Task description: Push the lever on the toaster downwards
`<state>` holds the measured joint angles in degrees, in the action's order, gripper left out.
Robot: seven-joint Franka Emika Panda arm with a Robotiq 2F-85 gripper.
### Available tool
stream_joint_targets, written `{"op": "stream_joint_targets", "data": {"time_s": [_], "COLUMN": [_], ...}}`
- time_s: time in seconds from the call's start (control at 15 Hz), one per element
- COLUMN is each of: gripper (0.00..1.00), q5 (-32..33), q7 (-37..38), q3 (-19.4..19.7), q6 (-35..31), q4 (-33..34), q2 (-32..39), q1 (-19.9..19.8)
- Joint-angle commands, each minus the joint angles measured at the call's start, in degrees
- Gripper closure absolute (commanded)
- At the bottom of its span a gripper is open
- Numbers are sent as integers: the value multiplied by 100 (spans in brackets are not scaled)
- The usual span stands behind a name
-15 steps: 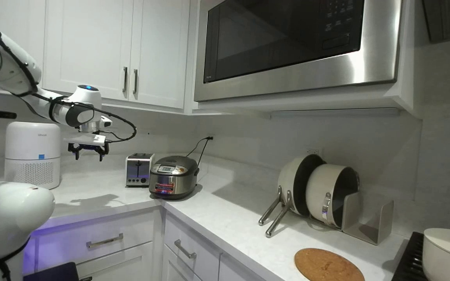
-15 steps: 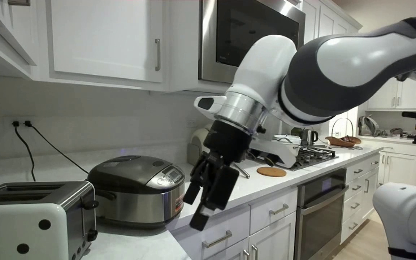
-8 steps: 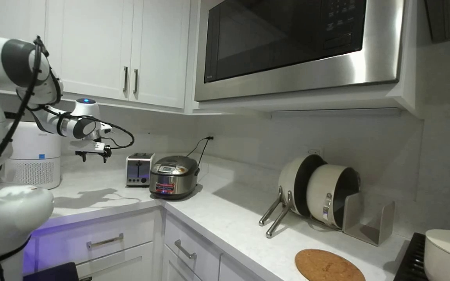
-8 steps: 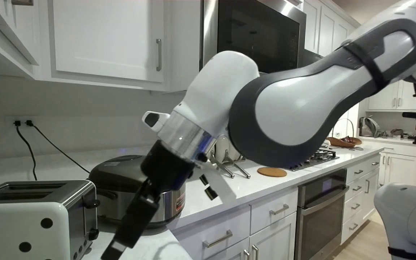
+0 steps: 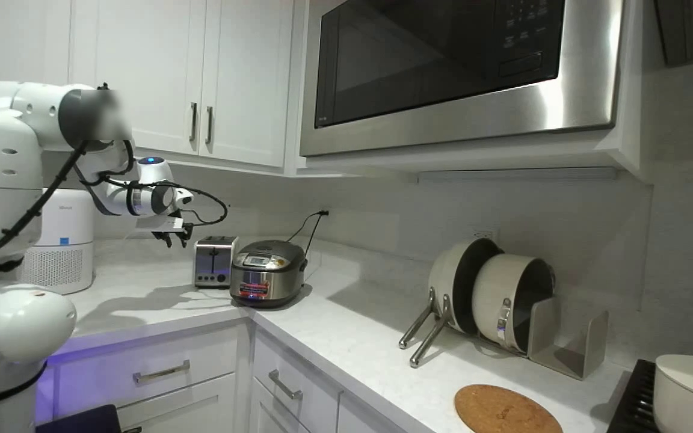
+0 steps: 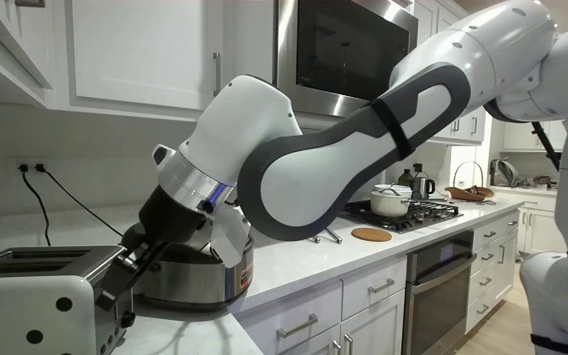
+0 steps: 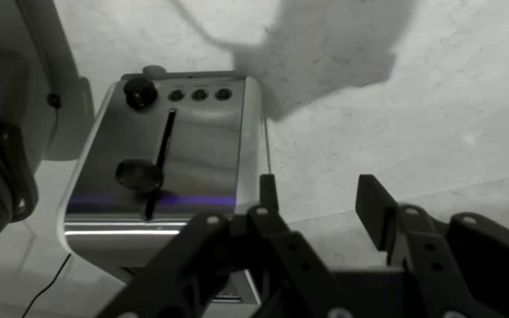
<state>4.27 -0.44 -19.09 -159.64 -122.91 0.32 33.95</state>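
Observation:
The toaster [image 5: 226,264] stands on the counter; in an exterior view its white dotted side [image 6: 13,305] faces the camera. The wrist view shows its silver front [image 7: 201,141]. The black lever [image 7: 139,176] sits in the upper part of its slot, above the dial [image 7: 140,93]. My gripper [image 5: 177,242] is open and empty, in front of the toaster at about its top. In an exterior view the gripper [image 6: 109,296] overlaps the toaster's front and covers the lever. In the wrist view the fingers [image 7: 316,194] are to the right of the lever, over the toaster's side edge. Contact cannot be told.
A rice cooker [image 5: 268,270] stands close beside the toaster. A white air purifier [image 5: 61,240] stands on the counter behind the arm. Upper cabinets [image 5: 142,72] hang above. Two power cords [image 6: 45,217] run from the wall outlet.
My arm has moved toward the toaster and lower, so the gripper now overlaps its front in an exterior view. The fingers look closer together than before. The toaster has not moved.

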Motion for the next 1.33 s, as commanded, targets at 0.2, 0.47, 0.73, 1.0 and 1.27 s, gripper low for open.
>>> {"op": "stream_joint_targets", "data": {"time_s": [0.2, 0.47, 0.73, 1.0, 1.27], "gripper": [100, 100, 100, 100, 100], "q5": [886, 1328, 1640, 1831, 1892], "q7": [772, 1105, 1341, 1489, 1472], "q3": [177, 271, 387, 526, 456], "q6": [296, 394, 438, 495, 583], "q4": [719, 912, 1080, 1275, 1435], "q2": [356, 531, 714, 879, 1011], "q1": [-57, -40, -35, -16, -171]}}
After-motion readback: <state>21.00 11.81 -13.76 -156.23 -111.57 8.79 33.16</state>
